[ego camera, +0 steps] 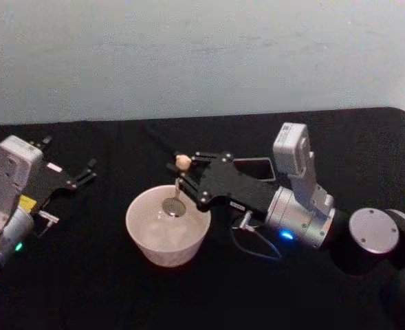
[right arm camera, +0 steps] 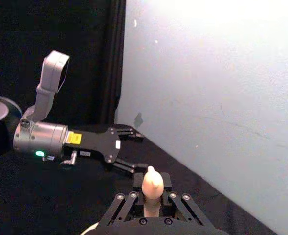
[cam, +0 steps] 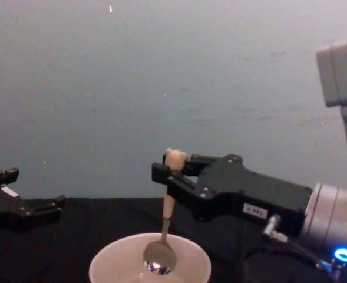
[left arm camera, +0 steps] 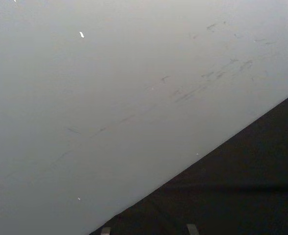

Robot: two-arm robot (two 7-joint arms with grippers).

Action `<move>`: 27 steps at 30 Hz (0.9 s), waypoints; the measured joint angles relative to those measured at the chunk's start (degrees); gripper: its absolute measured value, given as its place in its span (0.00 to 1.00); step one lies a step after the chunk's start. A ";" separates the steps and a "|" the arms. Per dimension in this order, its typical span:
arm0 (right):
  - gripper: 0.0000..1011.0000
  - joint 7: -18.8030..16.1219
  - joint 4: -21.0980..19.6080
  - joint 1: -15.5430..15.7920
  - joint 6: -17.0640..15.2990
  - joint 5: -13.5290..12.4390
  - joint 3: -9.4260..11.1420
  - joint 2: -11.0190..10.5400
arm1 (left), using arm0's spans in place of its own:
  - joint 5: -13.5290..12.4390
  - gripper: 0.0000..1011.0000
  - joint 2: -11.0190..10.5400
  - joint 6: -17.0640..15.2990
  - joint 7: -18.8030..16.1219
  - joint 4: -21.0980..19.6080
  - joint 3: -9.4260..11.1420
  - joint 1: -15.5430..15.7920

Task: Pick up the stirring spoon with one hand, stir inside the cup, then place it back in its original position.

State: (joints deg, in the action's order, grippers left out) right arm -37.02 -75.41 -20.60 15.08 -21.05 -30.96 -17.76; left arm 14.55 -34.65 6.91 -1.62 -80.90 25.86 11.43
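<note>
The pale cream cup [ego camera: 152,237] [cam: 105,264] stands at the table's middle. My right gripper [ego camera: 183,176] [cam: 169,173] [right arm camera: 152,199] is shut on the stirring spoon [ego camera: 177,187] [cam: 167,206] [right arm camera: 152,187] just below its bear head. The spoon hangs nearly upright, with its shiny bowl down inside the cup's mouth. The dark grey square holder [ego camera: 265,170] stands right behind my right gripper's body, partly hidden by it. My left gripper [ego camera: 86,173] [cam: 35,190] [right arm camera: 133,151] rests open at the table's left, holding nothing.
A black cloth [ego camera: 85,289] covers the table, with a pale wall [ego camera: 188,55] behind it. A thin cable [ego camera: 257,244] loops under my right wrist. A round grey disc [ego camera: 374,230] sits at the right edge.
</note>
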 joint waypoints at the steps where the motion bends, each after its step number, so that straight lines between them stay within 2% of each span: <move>1: 0.19 0.00 0.00 0.00 0.00 0.00 0.00 0.00 | 0.00 0.99 0.00 0.00 0.00 0.00 0.00 0.00; 11: 0.19 1.25 -5.96 1.36 -2.18 -2.13 2.26 -2.34 | 0.00 0.99 0.00 0.00 0.00 0.00 0.00 0.00; 20: 0.19 2.17 -11.98 2.80 -4.17 -4.82 5.09 -5.43 | 0.00 0.99 0.00 0.00 0.00 0.00 0.00 0.00; 27: 0.19 2.35 -14.83 4.01 -4.30 -6.30 7.19 -8.00 | 0.00 0.99 0.00 0.00 0.00 0.00 0.00 0.00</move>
State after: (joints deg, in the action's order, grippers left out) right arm -34.67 -90.24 -16.59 10.78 -27.35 -23.77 -25.76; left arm 14.55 -34.65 6.91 -1.62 -80.90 25.86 11.43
